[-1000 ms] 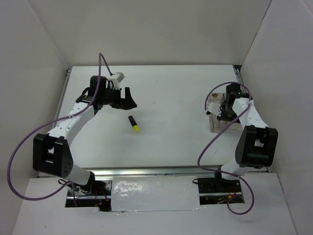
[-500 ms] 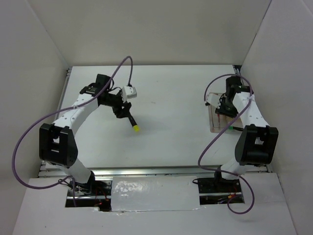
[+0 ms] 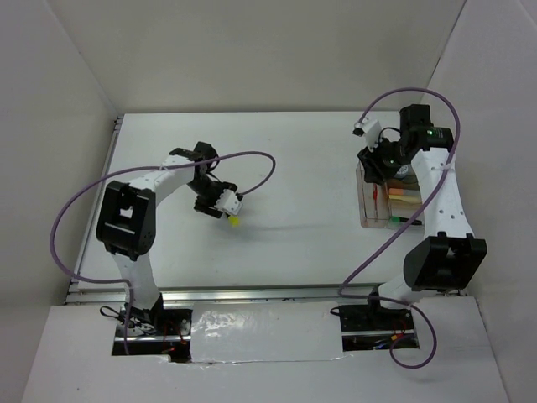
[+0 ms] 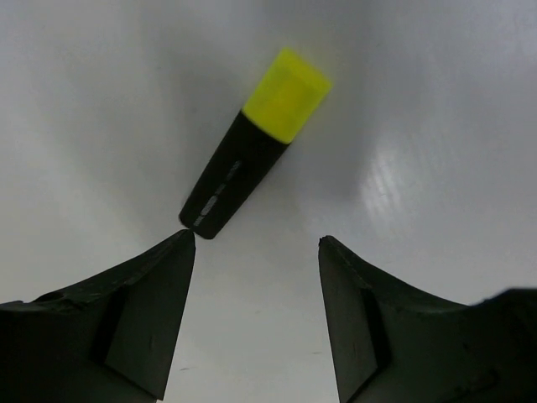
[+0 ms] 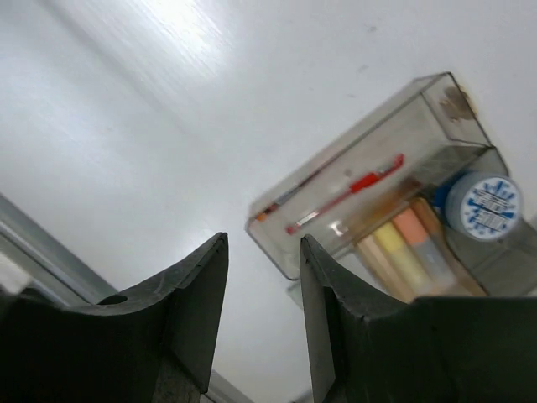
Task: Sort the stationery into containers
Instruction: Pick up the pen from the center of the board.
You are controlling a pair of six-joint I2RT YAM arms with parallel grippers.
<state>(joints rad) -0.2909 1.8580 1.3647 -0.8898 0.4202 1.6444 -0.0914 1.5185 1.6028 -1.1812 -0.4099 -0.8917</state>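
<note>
A black highlighter with a yellow cap (image 4: pixel 252 151) lies on the white table, and its black end sits just ahead of my left fingertip (image 4: pixel 180 252). My left gripper (image 4: pixel 256 243) is open, with only bare table between the fingers. From above, the left gripper (image 3: pixel 222 210) hovers over the highlighter's black body. At the right, the smoky clear organiser (image 5: pixel 336 172) holds a thin red pen (image 5: pixel 348 193), pale yellow and orange sticks (image 5: pixel 401 256) and a blue-topped tub (image 5: pixel 484 206). My right gripper (image 5: pixel 263 243) is open and empty, at the far end of the organiser (image 3: pixel 363 206).
White enclosure walls stand on the left, right and far sides. A metal rail (image 3: pixel 252 294) runs along the near table edge. Purple cables (image 3: pixel 252 159) loop from both arms above the table.
The left arm swung in over the highlighter and its jaws narrowed. The right arm drew back from above the organiser toward its far end, and its jaws widened.
</note>
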